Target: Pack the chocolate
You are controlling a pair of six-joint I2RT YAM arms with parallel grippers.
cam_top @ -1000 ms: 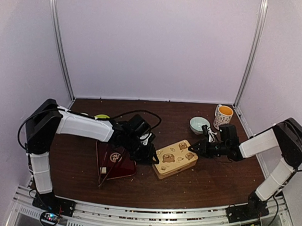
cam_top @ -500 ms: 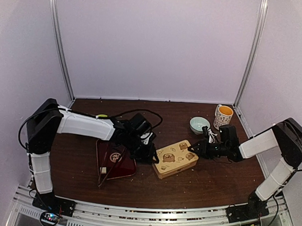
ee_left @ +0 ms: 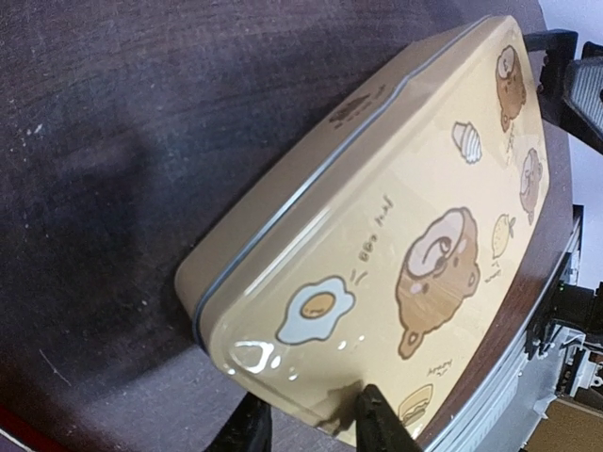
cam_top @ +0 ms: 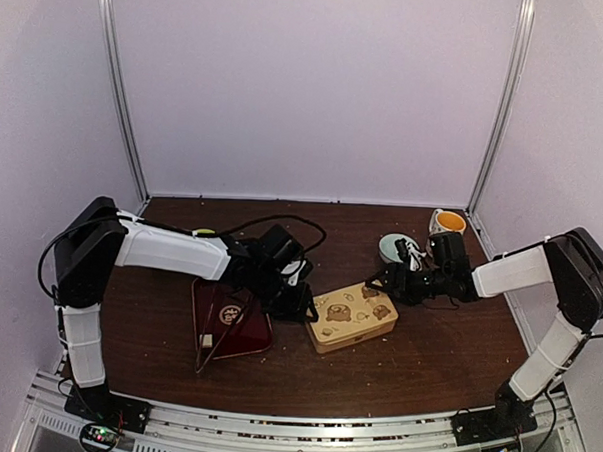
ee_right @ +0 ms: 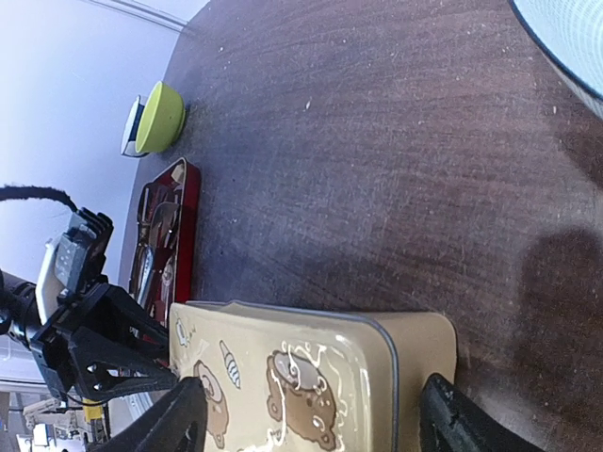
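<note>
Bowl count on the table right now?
2. A lime-green bowl far left, behind the left arm; a pale blue bowl beside the mug, partly behind the right arm. Arms may hide others.

Top camera high behind, looking down on the whole table (cam_top: 436, 362); wrist cameras close and low, sighting inward past left gripper (ee_left: 313, 428) and right gripper (ee_right: 316, 414); all three share the bear-printed tin (cam_top: 353, 316).

Bear-printed beige tin (cam_top: 353, 316) between red tray (cam_top: 239, 331) and pale bowl (cam_top: 391, 248), mug (cam_top: 448, 221) beyond, on dark table (cam_top: 426, 362).
</note>
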